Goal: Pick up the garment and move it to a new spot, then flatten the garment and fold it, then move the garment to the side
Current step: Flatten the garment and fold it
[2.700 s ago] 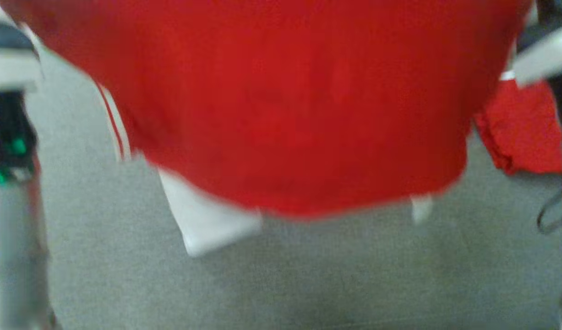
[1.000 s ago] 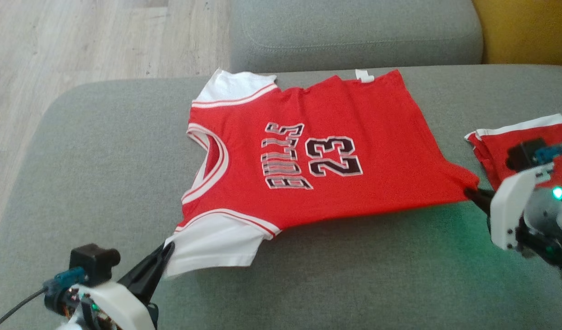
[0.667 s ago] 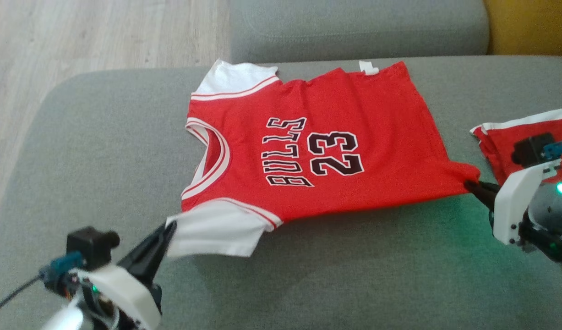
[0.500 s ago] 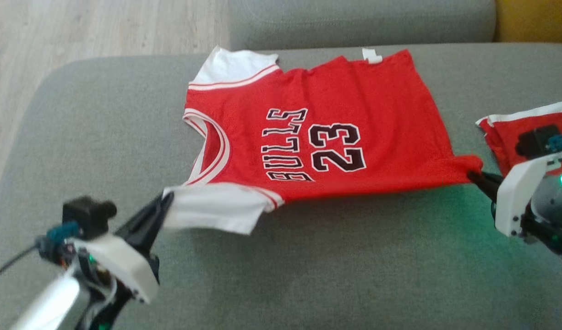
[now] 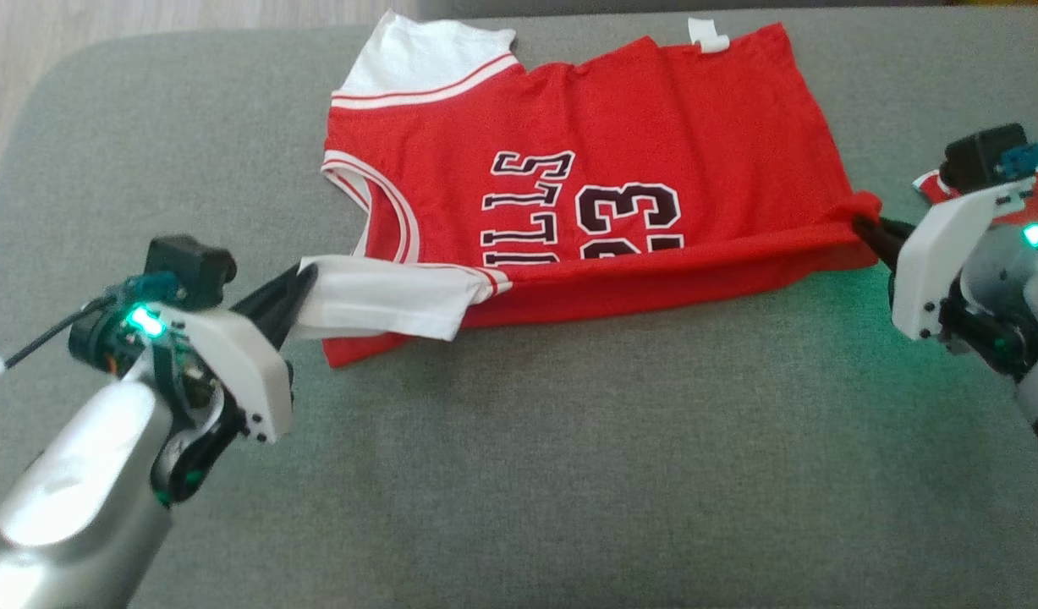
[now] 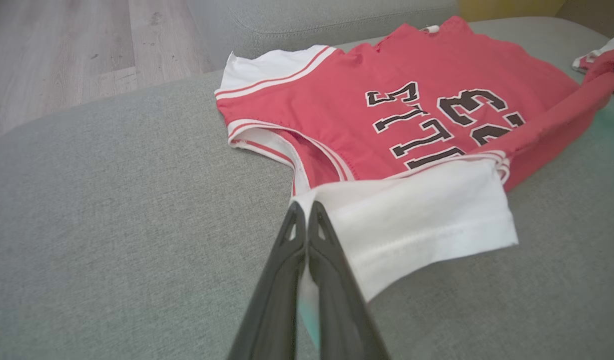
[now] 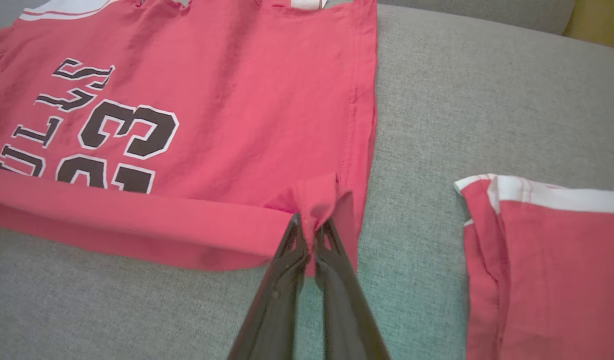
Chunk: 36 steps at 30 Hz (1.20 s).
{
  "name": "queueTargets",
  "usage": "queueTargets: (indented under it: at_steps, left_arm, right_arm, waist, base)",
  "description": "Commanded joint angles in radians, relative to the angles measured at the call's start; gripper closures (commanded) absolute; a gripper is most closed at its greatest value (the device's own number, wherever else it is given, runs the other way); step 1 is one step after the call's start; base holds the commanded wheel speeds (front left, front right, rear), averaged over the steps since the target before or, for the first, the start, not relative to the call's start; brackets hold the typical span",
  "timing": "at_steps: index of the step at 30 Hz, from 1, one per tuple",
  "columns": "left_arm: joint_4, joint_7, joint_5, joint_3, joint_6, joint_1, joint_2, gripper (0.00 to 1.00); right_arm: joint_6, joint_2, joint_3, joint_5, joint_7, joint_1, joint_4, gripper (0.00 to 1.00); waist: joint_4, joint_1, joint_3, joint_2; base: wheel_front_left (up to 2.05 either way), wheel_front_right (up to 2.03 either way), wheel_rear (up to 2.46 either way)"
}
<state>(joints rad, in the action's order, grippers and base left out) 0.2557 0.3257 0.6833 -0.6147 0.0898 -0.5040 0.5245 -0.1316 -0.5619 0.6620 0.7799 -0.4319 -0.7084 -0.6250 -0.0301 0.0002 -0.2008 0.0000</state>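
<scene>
Red jersey [image 5: 645,110] on grey sofa cushion [image 5: 569,474], print up. Far half flat. Near edge raised and rolled toward print, hiding lower part of number. Left gripper [image 5: 303,283]: jaws pressed together on white sleeve [image 6: 427,220] at near left corner. Right gripper [image 5: 864,227]: jaws pinching red hem corner [image 7: 317,200] at near right. Fabric stretched between them. Second red garment [image 7: 552,270], seemingly folded, near jersey's right side, not touching. Wooden floor [image 6: 61,50] beyond cushion.
</scene>
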Motion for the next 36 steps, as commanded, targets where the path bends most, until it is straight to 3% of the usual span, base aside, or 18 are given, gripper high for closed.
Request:
queueTargets:
  at_steps: [1, 9, 10, 11, 12, 19, 23, 26, 30, 36]
  left_arm:
    - [-0.004, 0.0, -0.013, 0.038, 0.006, -0.072, 0.026, 1.0]
    - [0.141, -0.036, -0.049, 0.006, 0.018, -0.196, -0.028, 1.0]
    - [0.16, -0.049, -0.056, 0.009, 0.011, -0.212, -0.036, 0.78]
    - [0.18, -0.068, -0.066, 0.012, 0.001, -0.228, -0.044, 0.22]
    - [0.2, -0.092, -0.076, 0.017, -0.012, -0.242, -0.054, 0.0]
    - [0.294, -0.378, -0.117, 0.078, -0.084, -0.304, -0.12, 0.0]
    - [0.29, -0.533, -0.118, 0.11, -0.097, -0.281, -0.144, 0.0]
    - [0.247, -0.576, -0.154, 0.114, -0.118, -0.239, -0.142, 0.0]
    - [0.132, -0.586, -0.192, 0.165, -0.173, -0.138, -0.152, 0.0]
    - [-0.055, -0.587, -0.25, 0.255, -0.226, 0.084, -0.207, 0.0]
  right_arm:
    - [0.001, -0.005, -0.002, -0.011, 0.0, -0.035, 0.012, 1.0]
    - [0.001, 0.026, 0.002, -0.038, 0.029, -0.111, -0.072, 1.0]
    - [0.001, 0.031, -0.009, -0.043, 0.047, -0.123, -0.089, 1.0]
    - [0.001, 0.037, -0.022, -0.054, 0.073, -0.137, -0.105, 0.41]
    - [0.001, 0.046, -0.036, -0.062, 0.101, -0.148, -0.124, 0.0]
    - [0.001, 0.12, -0.139, -0.107, 0.38, -0.199, -0.21, 0.0]
    - [0.001, 0.192, -0.189, -0.134, 0.555, -0.196, -0.217, 0.0]
    - [0.001, 0.232, -0.228, -0.17, 0.654, -0.174, -0.208, 0.0]
    - [0.001, 0.278, -0.315, -0.263, 0.691, -0.101, -0.155, 0.0]
    - [0.001, 0.399, -0.526, -0.496, 0.693, 0.164, 0.105, 0.0]
  waist:
    - [0.001, -0.0002, -0.014, 0.0]
    - [-0.003, -0.0002, -0.071, 0.0]
    - [-0.004, -0.0002, -0.078, 0.0]
    - [-0.004, -0.0002, -0.084, 0.0]
    - [-0.006, -0.0002, -0.087, 0.0]
    - [-0.007, -0.0002, -0.073, 0.0]
    - [0.002, -0.0002, -0.029, 0.0]
    - [0.009, -0.0002, 0.013, 0.0]
    - [0.018, -0.0002, 0.062, 0.0]
    - [0.027, -0.0002, 0.116, 0.0]
  base:
    - [0.0, 0.0, 0.0]
    - [0.0, 0.0, 0.0]
    - [0.0, 0.0, 0.0]
    - [0.0, 0.0, 0.0]
    - [0.0, 0.0, 0.0]
    - [0.0, 0.0, 0.0]
    - [0.0, 0.0, 0.0]
    - [0.0, 0.0, 0.0]
    - [0.0, 0.0, 0.0]
    - [0.0, 0.0, 0.0]
